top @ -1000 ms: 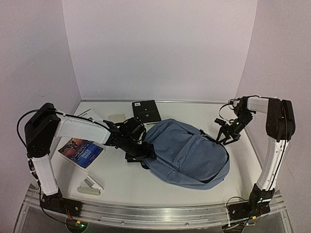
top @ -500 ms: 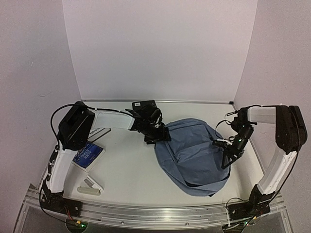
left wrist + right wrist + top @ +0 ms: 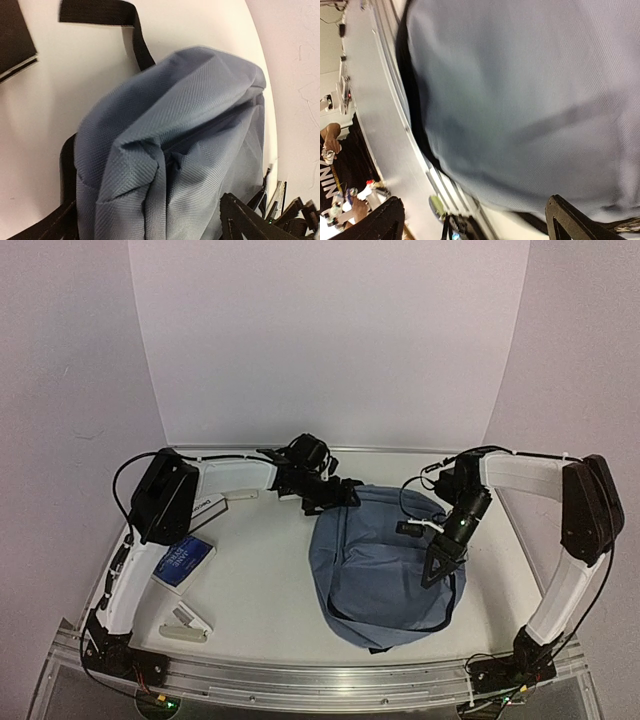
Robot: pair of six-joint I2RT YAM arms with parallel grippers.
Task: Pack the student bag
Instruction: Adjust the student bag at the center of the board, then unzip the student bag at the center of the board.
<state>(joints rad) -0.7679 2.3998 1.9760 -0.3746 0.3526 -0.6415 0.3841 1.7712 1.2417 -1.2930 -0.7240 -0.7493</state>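
Observation:
The student bag (image 3: 380, 565) is a soft blue-grey backpack lying flat at the centre right of the table, its top toward the back. It fills the left wrist view (image 3: 190, 125) and the right wrist view (image 3: 530, 90). My left gripper (image 3: 338, 496) is at the bag's back left corner. In its wrist view the left gripper (image 3: 150, 212) is open, with a bunched fold of the bag's fabric between the spread fingers (image 3: 245, 220). My right gripper (image 3: 435, 568) hovers over the bag's right side. The right wrist view is blurred and shows the right gripper (image 3: 470, 212) open and empty.
A blue-covered book (image 3: 183, 562) lies at the left, and a small white object (image 3: 186, 624) lies near the front left. A white booklet (image 3: 215, 502) sits under the left arm. A black strap (image 3: 105, 15) and a flat black object (image 3: 15, 40) lie behind the bag.
The bag has turned and shifted, its top now toward the back. My left gripper moved back and right with the bag's corner. My right gripper swung left over the bag.

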